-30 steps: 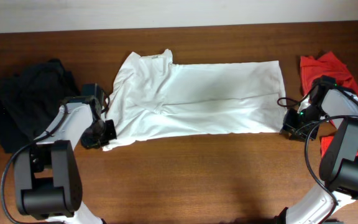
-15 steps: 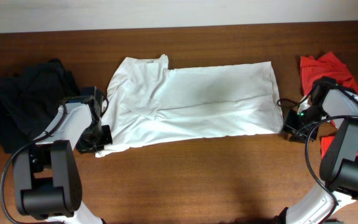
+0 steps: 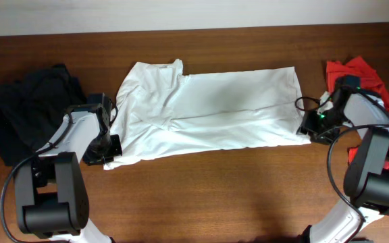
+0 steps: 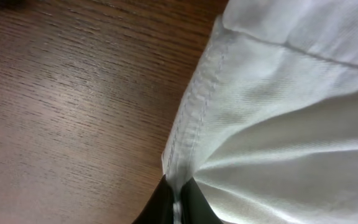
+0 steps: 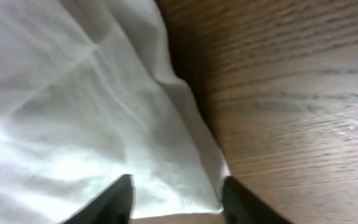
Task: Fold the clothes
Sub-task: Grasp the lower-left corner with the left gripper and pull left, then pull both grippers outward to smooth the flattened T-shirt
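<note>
From above, the white T-shirt (image 3: 208,111) lay spread flat across the middle of the brown wooden surface (image 3: 215,196), with its long side going left to right. A black pile of clothes (image 3: 29,115) sat at the far left. A red pile (image 3: 360,74) sat at the far right. My left jaws were at the shirt's near left corner and my right jaws were at its near right corner. A pale wall (image 3: 181,12) ran along the back of the surface.

In my left wrist view, my left jaws were pinched shut on the shirt's stitched hem (image 4: 191,106). The cloth ran out from the pinch in soft folds. I thought it was thin, light and floppy. It would not keep a shape by itself, so it would need a hold at two corners at once. The wood here looked smooth and a bit shiny, so I thought the cloth would slide on it easily.

In my right wrist view, my right jaws were open, with the fingers (image 5: 114,202) wide apart. The shirt's corner lay on the wood between them and was not pinched. I thought this corner was a good place to take hold.
</note>
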`<move>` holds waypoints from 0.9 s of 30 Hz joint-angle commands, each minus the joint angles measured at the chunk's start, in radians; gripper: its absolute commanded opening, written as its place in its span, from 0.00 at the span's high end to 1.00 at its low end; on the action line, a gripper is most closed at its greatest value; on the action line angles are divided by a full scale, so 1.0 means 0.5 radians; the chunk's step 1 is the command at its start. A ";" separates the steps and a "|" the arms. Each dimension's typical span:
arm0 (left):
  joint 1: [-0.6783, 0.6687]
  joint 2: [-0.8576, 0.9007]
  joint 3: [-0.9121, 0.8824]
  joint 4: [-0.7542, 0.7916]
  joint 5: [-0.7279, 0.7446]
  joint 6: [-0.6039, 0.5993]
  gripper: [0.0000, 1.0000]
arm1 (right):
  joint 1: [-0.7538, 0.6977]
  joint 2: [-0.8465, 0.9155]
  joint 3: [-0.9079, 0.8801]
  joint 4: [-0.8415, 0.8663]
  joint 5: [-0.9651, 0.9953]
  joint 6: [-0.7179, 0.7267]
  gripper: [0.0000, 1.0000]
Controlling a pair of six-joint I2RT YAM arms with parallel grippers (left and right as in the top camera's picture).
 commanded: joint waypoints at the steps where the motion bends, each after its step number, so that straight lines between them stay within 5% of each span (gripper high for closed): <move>1: 0.014 -0.033 -0.021 0.003 -0.001 -0.005 0.94 | 0.055 0.007 -0.034 0.006 0.167 -0.002 0.65; 4: 0.014 -0.033 -0.021 0.003 -0.001 -0.004 0.94 | 0.048 0.007 -0.034 -0.037 0.284 0.005 0.96; 9: 0.014 -0.033 -0.021 -0.098 -0.169 -0.005 0.99 | -0.045 0.007 -0.034 -0.330 0.798 0.421 0.96; 14: 0.014 -0.033 -0.021 -0.170 -0.199 -0.079 1.00 | -0.124 0.007 -0.034 -0.430 0.711 0.442 0.96; 21: 0.013 -0.034 -0.013 -0.151 -0.187 -0.079 1.00 | -0.123 -0.053 0.043 -0.517 0.420 0.256 0.67; 27: 0.014 -0.034 -0.013 -0.140 -0.185 -0.079 0.90 | -0.121 -0.081 0.252 -0.546 0.152 0.050 0.60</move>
